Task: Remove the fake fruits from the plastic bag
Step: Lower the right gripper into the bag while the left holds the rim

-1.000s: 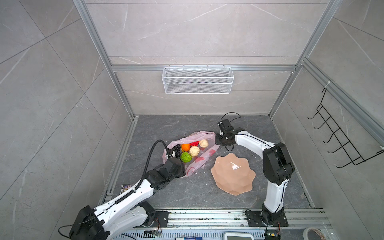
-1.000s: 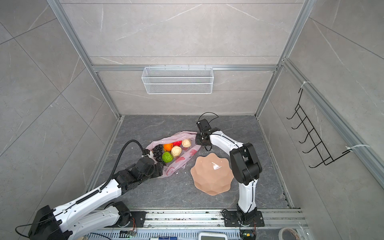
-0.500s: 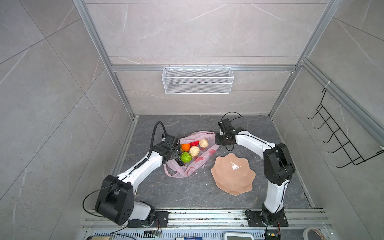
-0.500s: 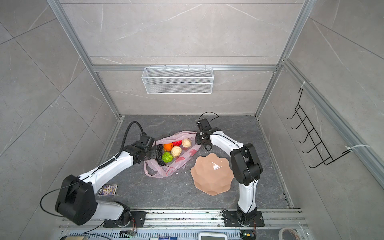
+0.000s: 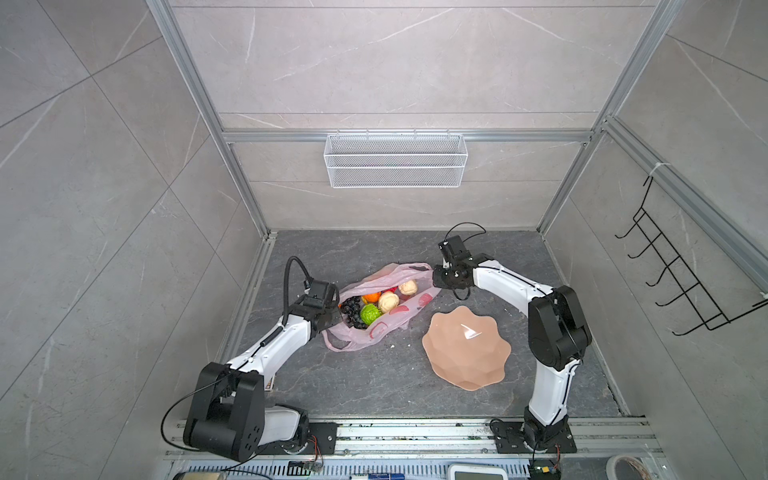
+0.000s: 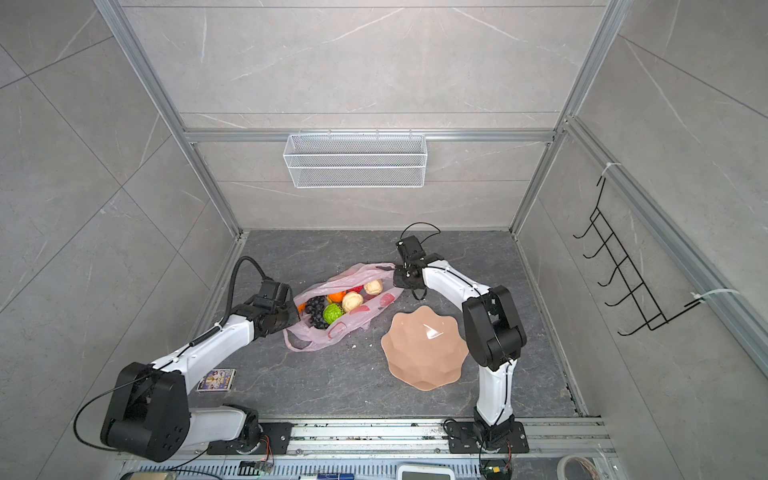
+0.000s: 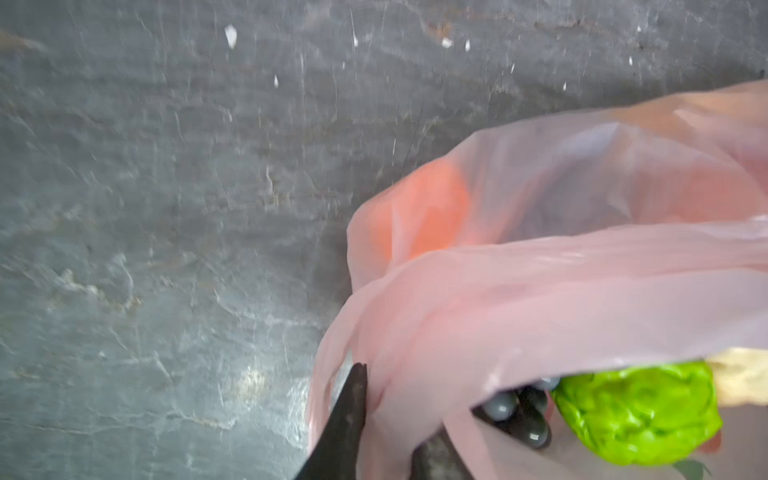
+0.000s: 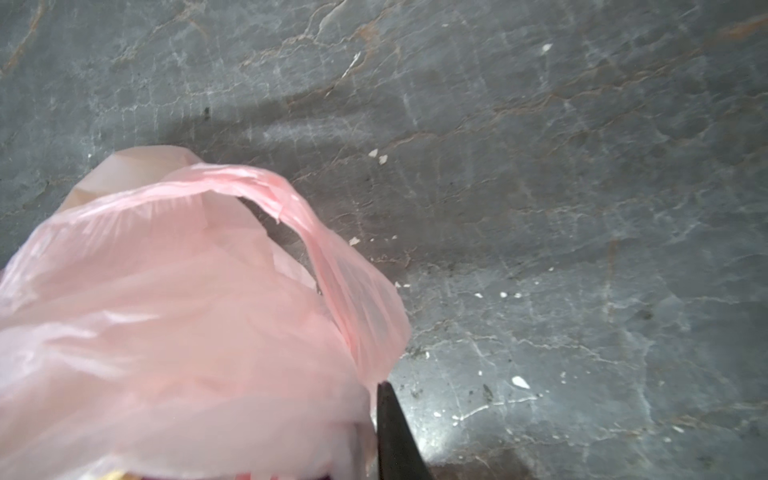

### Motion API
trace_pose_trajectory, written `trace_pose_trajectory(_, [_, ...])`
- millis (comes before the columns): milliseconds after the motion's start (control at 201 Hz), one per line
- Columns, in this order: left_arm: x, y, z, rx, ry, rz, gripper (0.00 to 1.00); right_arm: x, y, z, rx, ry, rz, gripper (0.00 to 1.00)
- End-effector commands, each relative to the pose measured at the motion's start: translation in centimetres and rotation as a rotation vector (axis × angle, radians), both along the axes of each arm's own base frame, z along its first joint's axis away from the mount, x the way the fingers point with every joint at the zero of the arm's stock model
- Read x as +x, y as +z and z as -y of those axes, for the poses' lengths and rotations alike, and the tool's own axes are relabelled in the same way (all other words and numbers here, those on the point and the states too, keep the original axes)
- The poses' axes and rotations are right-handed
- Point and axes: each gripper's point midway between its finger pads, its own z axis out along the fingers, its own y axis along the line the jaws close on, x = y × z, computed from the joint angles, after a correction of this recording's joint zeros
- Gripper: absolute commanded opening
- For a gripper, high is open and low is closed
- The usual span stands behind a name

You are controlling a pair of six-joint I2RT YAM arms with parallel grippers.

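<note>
Left jaws: narrow, pinching the rim of the plastic bag [image 5: 397, 312], with pink film bunched between the two dark fingers [image 7: 345, 419]. Right jaws: closed on the opposite handle, film drawn taut to the fingertip [image 8: 392, 424]. Bag lies on the worktop [image 5: 374, 386] between both jaws, mouth open. Inside: grape bunch [image 5: 352, 309] and green lumpy ball [image 5: 370, 314] nearest left jaws; beige knobbly lumps [image 5: 388, 301] toward right jaws, an orange mid-bag.
</note>
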Motion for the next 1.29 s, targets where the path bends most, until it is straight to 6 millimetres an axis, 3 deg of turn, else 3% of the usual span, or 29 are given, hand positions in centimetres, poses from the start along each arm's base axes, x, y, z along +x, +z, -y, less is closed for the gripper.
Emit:
trace_pose_trajectory(0, [0.8, 1.4, 1.7, -0.115, -0.020, 0.086, 0.11, 0.7, 0.8, -0.7, 0.022, 0.031, 0.016, 0.15])
trace_pose_trajectory(125, [0.2, 1.7, 3.9, -0.165, -0.089, 0.117, 0.09, 1.1, 0.8, -0.7, 0.008, 0.031, 0.016, 0.15])
trace_pose_trajectory(269, [-0.2, 2.5, 5.5, -0.158, -0.144, 0.152, 0.09, 1.0, 1.5, -0.9, 0.018, 0.046, 0.029, 0.30])
trace_pose_trajectory(369, [-0.3, 2.0, 5.5, -0.136, -0.152, 0.144, 0.08, 0.7, 2.3, -1.2, 0.025, 0.057, 0.042, 0.49])
trace_pose_trajectory(488, [-0.3, 2.0, 5.3, -0.120, -0.160, 0.158, 0.08, -0.1, 3.8, -1.3, 0.005, 0.059, 0.067, 0.62])
trace_pose_trajectory(692, [-0.3, 2.1, 5.3, -0.105, -0.195, 0.187, 0.08, -2.9, 7.3, -2.3, 0.001, 0.040, 0.114, 0.67])
trace_pose_trajectory(827, [-0.5, 1.7, 5.5, -0.116, -0.212, 0.199, 0.09, -5.7, 9.3, -4.8, 0.058, 0.021, 0.132, 0.67])
trace_pose_trajectory(996, [-0.7, 1.4, 6.0, -0.138, -0.240, 0.214, 0.08, -9.3, 9.8, -11.1, 0.180, 0.096, 0.109, 0.67])
trace_pose_trajectory(1126, [-0.8, 1.1, 6.1, -0.131, -0.256, 0.223, 0.09, -11.3, 8.5, -14.7, 0.204, 0.161, 0.066, 0.67])
trace_pose_trajectory(1290, [-0.9, 1.1, 6.0, -0.124, -0.273, 0.238, 0.09, -12.4, 5.6, -16.4, 0.275, 0.155, -0.007, 0.66])
